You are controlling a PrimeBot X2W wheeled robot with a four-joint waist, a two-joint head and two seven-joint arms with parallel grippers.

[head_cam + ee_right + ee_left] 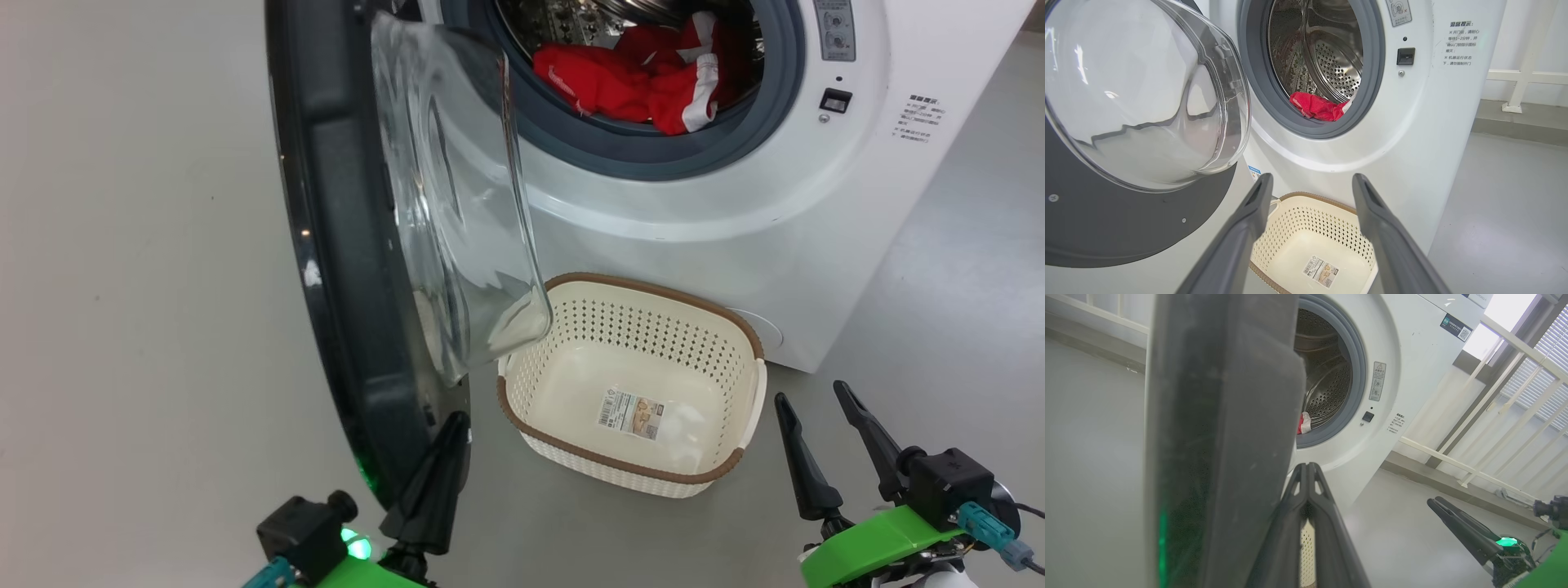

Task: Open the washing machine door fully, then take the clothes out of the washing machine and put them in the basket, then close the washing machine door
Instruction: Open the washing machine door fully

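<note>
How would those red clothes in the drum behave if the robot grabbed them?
Probably floppy: the clothes lie crumpled in soft folds, so they'd likely sag and dangle. Likely light, being thin-looking fabric. A trailing end might catch on the grey gasket.

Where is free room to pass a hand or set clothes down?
Free: inside the basket, around its label; the floor before it, between left hand and right hand; the drum above the clothes. Crowded: the glass bowl of the door hangs near the basket's left corner, beside the shut left hand.

Grey floor [122,327] (white railing [1547,76] behind)
</note>
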